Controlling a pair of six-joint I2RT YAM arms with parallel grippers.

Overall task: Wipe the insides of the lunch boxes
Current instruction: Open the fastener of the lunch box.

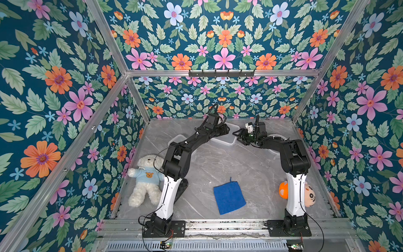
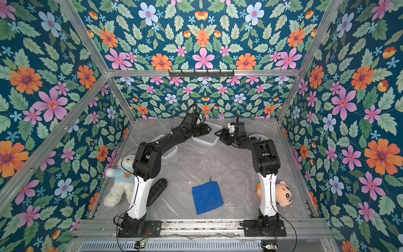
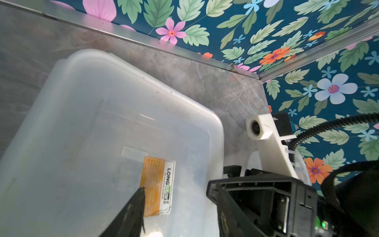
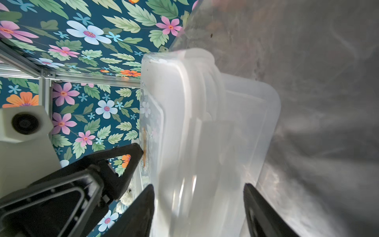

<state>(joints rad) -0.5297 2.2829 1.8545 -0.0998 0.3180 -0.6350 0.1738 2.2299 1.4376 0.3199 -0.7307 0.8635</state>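
1. The large square lunch box (image 1: 226, 139) sits at the back of the tabletop (image 1: 218, 165), between 2 arms.
2. Right end effector (image 4: 198, 186): fingers spread, straddling 1 side of the box.
3. Left end effector (image 1: 226, 130): 1 fingertip (image 3: 139, 197) over the box's top; I cannot tell how wide it is.
4. A blue cloth (image 1: 229, 197) lies flat near the front.

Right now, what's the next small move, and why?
Probably close the right end effector on the box: its open fingers flank the edge, the lid is still on, and the cloth lies untouched.
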